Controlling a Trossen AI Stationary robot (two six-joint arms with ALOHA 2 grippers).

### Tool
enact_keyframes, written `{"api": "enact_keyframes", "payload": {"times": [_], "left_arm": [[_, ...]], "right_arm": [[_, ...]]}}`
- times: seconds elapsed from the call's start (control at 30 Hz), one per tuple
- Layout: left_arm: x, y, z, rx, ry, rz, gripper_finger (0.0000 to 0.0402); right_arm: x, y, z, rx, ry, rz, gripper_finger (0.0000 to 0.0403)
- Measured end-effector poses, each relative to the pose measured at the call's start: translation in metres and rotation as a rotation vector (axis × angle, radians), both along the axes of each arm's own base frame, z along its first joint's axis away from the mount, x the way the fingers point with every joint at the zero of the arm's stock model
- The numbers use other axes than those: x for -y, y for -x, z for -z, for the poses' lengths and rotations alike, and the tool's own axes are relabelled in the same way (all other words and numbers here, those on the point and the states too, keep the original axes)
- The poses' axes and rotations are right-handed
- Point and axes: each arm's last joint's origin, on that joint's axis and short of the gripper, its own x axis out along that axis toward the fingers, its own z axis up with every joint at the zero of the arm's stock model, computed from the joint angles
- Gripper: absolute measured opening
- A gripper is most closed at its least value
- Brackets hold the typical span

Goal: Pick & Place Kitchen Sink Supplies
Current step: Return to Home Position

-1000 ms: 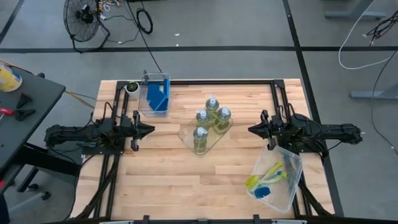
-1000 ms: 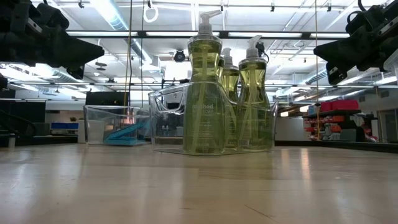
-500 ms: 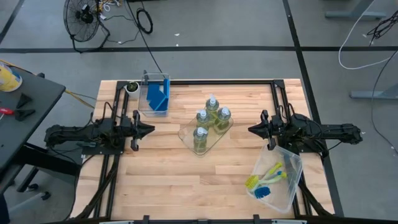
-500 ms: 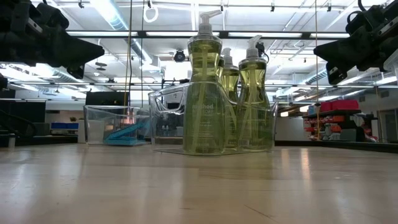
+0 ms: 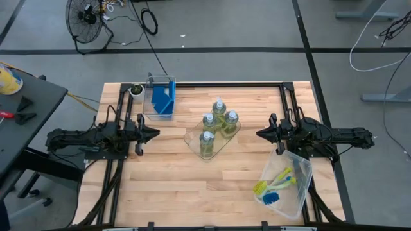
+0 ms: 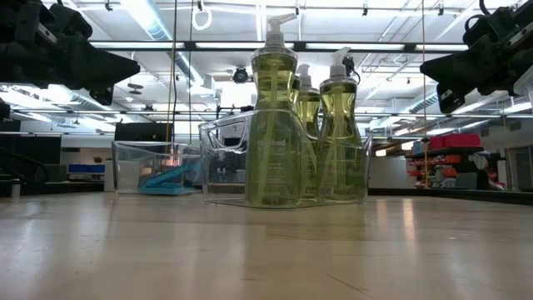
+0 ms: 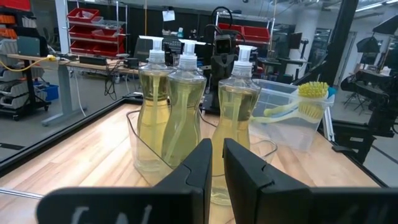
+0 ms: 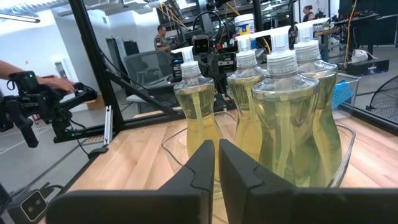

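Left claw (image 5: 156, 133) and right claw (image 5: 259, 133) hang empty, fingers all but closed, with the bottles (image 5: 207, 142) standing between them.

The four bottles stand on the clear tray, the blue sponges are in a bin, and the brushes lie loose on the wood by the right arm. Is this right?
Not quite: the high view shows the brushes inside a clear bin by the right arm, not loose on the wood. Bottles on the tray and sponges in their bin are correct.
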Motion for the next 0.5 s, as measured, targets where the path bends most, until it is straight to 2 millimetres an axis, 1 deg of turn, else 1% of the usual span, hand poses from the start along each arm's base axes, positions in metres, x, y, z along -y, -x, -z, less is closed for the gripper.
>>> {"api": "enact_keyframes", "payload": {"times": [0.5], "left_arm": [[0.0000, 0.0000, -0.0001, 0.002, 0.006, 0.001, 0.0046]], "right_arm": [[0.0000, 0.0000, 0.0000, 0.000, 0.000, 0.000, 0.0027]]}}
